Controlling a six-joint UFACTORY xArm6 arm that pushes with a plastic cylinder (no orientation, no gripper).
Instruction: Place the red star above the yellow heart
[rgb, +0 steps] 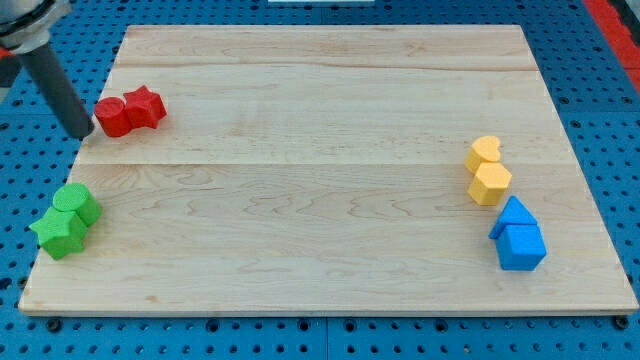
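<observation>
While the red star (146, 106) sits near the surface's (320, 180) upper left corner, matte and touching a red cylinder (114, 117) on its left, my tip (84, 132) rests just left of that cylinder; no gripper shows. By the right edge, the yellow heart (485, 151) touches a yellow hexagon (489, 184) below it. Pale wood grain lies open between them.

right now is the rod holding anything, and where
Nothing is held. My tip rests just left of the red cylinder, which touches the red star; it can only push.
</observation>
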